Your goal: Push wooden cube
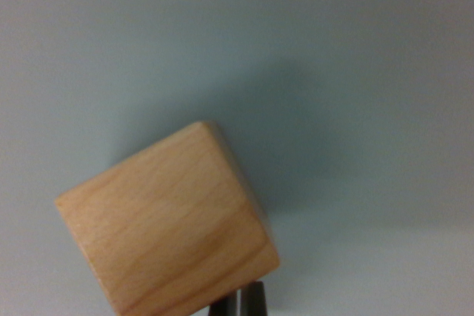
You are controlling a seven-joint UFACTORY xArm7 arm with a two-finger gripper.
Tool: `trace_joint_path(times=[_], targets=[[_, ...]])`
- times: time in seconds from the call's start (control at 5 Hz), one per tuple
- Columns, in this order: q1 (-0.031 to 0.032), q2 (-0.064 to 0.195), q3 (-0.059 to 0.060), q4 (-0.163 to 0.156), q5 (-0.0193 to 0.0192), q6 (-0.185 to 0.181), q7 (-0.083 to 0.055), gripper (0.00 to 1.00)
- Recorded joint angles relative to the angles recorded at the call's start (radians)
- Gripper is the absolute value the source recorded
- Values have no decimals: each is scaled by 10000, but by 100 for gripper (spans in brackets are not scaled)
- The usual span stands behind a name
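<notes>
The whole wrist view is soft and out of focus. The wooden cube [167,223] runs off the bottom edge at about 7 o'clock, so its lowest corner is cut away. At 6 o'clock only a small dark tip of the gripper [241,301] pokes in; the rest lies outside the frame, and how its jaws stand cannot be told. Whether that tip touches the cube is unclear.

A light-brown wooden cube [167,223], turned askew, lies on a plain grey-blue surface [333,72]. A dark gripper tip [241,301] at the bottom edge is by the cube's lower right edge.
</notes>
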Motion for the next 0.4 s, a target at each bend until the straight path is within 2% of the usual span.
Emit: trace_joint_path(times=[0.4], targets=[[1,53,5,80,8,27,2,100]])
